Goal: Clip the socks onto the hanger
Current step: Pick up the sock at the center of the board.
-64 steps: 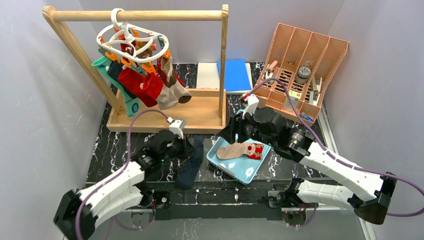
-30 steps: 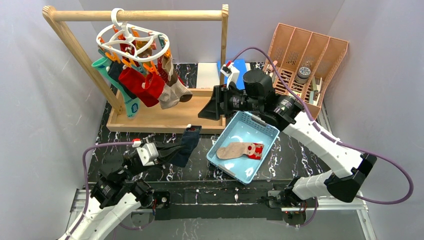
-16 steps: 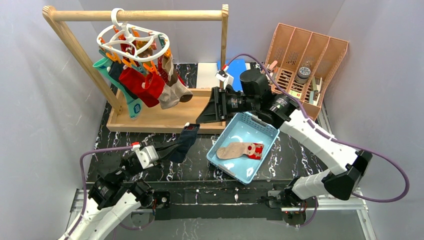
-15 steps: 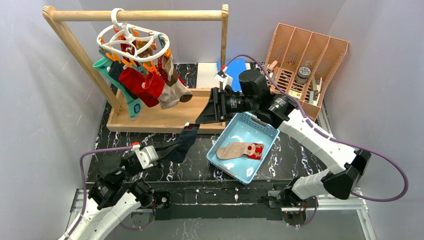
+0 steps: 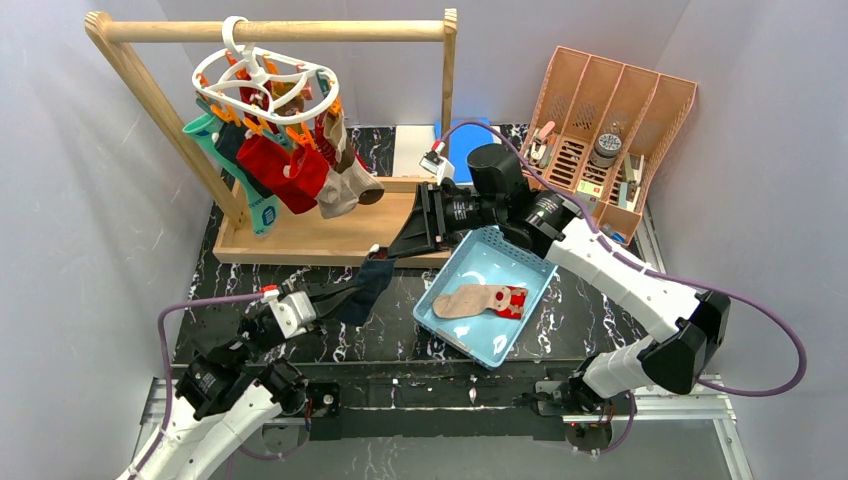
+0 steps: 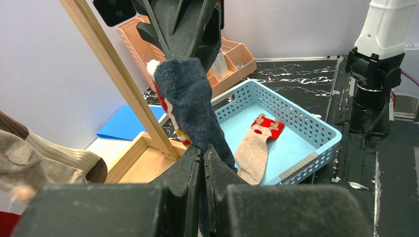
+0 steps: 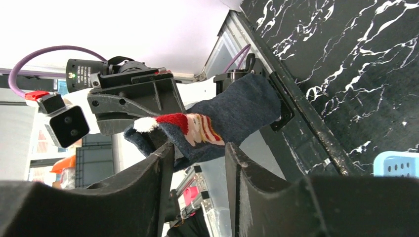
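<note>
Navy sock (image 5: 365,283) pinched by one end in the tightly closed left hand (image 5: 345,297), raised over the tabletop (image 5: 400,340) just before the wooden rack (image 5: 300,240). Red-and-white tip between the half-parted fingers of the right hand (image 5: 397,243). White hanger (image 5: 263,84) hooked on the rail at back left, several socks (image 5: 300,175) clipped below. Beige-and-red sock (image 5: 475,300) flat in the blue basket (image 5: 495,262).

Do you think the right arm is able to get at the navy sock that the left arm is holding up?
Probably yes: the right tool stands open with the free end of the navy sock seemingly between its fingers, nothing in the way.
</note>
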Tool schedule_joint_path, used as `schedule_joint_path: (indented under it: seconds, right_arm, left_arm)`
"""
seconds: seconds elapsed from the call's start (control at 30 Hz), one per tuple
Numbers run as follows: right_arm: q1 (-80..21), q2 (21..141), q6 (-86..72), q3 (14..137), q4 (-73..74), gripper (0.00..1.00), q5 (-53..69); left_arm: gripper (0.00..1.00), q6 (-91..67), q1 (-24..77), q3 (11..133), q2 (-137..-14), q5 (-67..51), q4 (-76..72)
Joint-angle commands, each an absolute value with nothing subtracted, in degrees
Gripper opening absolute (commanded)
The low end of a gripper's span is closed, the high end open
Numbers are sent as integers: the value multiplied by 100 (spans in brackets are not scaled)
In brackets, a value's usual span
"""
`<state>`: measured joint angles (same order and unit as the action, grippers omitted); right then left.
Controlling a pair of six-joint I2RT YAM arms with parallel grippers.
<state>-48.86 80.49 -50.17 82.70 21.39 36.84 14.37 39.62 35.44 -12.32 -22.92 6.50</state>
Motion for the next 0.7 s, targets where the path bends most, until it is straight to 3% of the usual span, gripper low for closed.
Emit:
schedule_joint_path:
  seconds: [0.0,0.13,0.3,0.33,0.37,0.43,0.5,0.67]
  right_arm:
    - [-4954,8067,-5190,8238,1712,46,3969]
    - [-4973,8052,-5229,8233,1655,35,4040]
    - [-4966,8004,-5132,8222,1485,1,4140]
    - [-4969,7954,-4986,8223,1498,1,4043]
    - [-4968,7899,-4758,8259,1564,1,3877]
    - [-4972,7790,-4091,8403,1913,1,3406]
    - [-4980,7709,-3405,8624,2358,1,2814]
    - [-5000,7549,-1805,8764,3058,1,1437]
  left_arm:
    - [0,1459,3998,3712,-1292,-2238,583]
    - [0,1467,3997,3693,-1292,-2209,579]
    - [0,1423,3991,3683,-1342,-2083,580]
    - [0,1337,3991,3678,-1351,-1968,595]
    - [6,1264,3995,3689,-1349,-1859,641]
    - [34,1105,3994,3699,-1286,-1662,782]
    - [52,910,3998,3718,-1175,-1368,976]
    - [79,-153,3997,3967,-1066,-332,1325]
